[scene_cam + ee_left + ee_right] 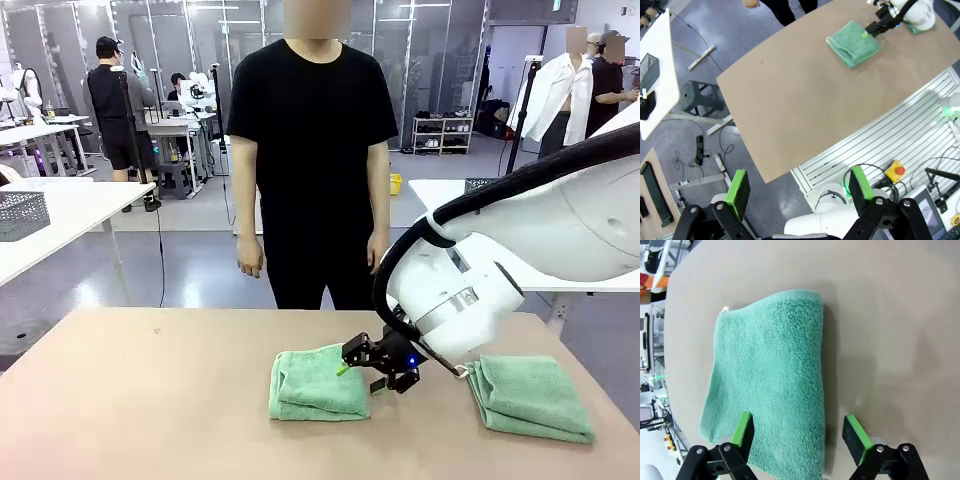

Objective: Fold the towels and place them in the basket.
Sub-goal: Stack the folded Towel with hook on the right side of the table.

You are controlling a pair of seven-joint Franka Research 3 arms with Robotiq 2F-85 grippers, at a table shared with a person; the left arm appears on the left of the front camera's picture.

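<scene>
Folded mint towel (318,383) lies flat on the counter (140,400), right under the right pincer (372,372), whose green pads stand spread apart over the towel's edge, one pad above the cloth, the other over bare counter. A small white loop (725,309) peeks out at the towel's far corner. A second folded towel (532,396) sits to the right of the pincer, in plain view below the white arm. Left pincer (800,189) hangs high, jaws wide, nothing between them. No readable writing anywhere.
</scene>
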